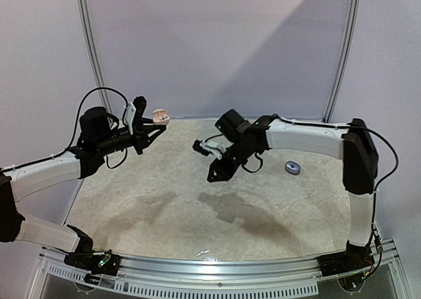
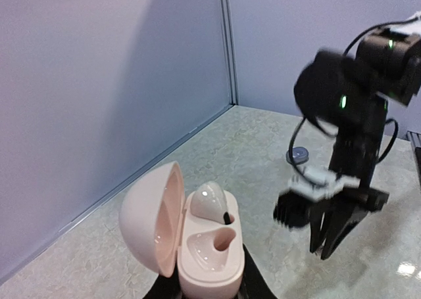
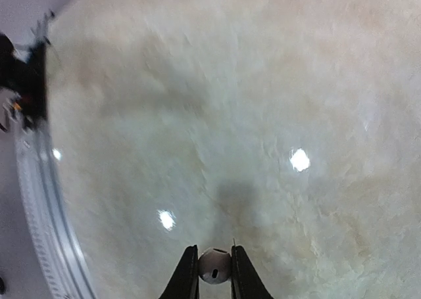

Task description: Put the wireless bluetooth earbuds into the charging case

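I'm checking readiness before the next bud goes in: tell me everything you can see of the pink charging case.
The charging case is a glossy pale-pink plastic clamshell, its domed lid swung open to one side. Of its two sockets, the farther holds a whitish earbud and the nearer is empty. The left gripper is shut on its lower end and holds it in the air.

Pale lilac wall panels (image 1: 197,43) close the back and sides, joined by slim metal strips (image 1: 92,49). The table (image 1: 164,227) has a beige, marbled top with soft shadows and bright light glints (image 3: 300,159). A rail (image 1: 217,267), perhaps aluminium, edges its near side.
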`<state>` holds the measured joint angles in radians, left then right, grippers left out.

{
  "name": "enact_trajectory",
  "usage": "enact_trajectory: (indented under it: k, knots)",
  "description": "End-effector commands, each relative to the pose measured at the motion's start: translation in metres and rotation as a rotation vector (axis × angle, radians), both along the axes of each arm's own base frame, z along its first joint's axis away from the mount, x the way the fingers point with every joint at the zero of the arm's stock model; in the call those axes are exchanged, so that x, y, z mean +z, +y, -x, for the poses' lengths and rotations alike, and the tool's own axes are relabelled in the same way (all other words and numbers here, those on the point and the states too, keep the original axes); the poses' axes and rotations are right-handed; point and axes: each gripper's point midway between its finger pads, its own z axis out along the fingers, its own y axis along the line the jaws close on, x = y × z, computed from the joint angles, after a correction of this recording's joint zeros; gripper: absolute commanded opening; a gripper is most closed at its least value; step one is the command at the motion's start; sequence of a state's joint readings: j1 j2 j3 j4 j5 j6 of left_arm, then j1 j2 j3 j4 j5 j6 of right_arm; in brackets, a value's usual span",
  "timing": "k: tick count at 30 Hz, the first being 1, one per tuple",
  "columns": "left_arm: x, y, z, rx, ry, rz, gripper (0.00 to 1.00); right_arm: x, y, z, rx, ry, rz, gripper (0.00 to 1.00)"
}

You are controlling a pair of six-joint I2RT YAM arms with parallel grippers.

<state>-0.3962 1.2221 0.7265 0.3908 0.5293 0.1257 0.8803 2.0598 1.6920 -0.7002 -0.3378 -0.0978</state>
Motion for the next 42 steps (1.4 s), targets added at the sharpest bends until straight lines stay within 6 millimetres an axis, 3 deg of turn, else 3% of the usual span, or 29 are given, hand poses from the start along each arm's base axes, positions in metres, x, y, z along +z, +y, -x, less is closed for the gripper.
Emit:
enact_trajectory:
  k: [1,3,7,10,16,18,31,42]
  knots:
    - [0.006,-0.009,0.008,-0.096,-0.032,0.033,0.00,0.151,0.033,0.005,-0.055,0.011,-0.487,0.00]
    - [0.011,-0.018,0.022,-0.194,-0.056,0.036,0.00,0.199,0.032,0.019,-0.013,0.008,-0.607,0.00]
    - [0.017,-0.034,0.051,-0.394,-0.073,0.031,0.00,0.255,0.029,0.048,0.070,-0.006,-0.706,0.00]
    - [0.017,-0.045,0.069,-0.504,-0.061,0.024,0.00,0.286,0.032,0.068,0.161,-0.059,-0.769,0.00]
    - [0.026,-0.068,0.117,-0.755,-0.105,0.012,0.00,0.323,0.044,0.098,0.290,-0.039,-0.889,0.00]
    - [0.029,-0.074,0.127,-0.809,-0.105,0.003,0.00,0.325,0.048,0.105,0.315,-0.017,-0.877,0.00]
    - [0.037,-0.087,0.152,-0.966,-0.155,-0.022,0.00,0.285,0.062,0.142,0.426,0.051,-0.750,0.00]
    - [0.035,-0.087,0.156,-0.986,-0.129,-0.040,0.00,0.266,0.064,0.135,0.417,-0.010,-0.668,0.00]
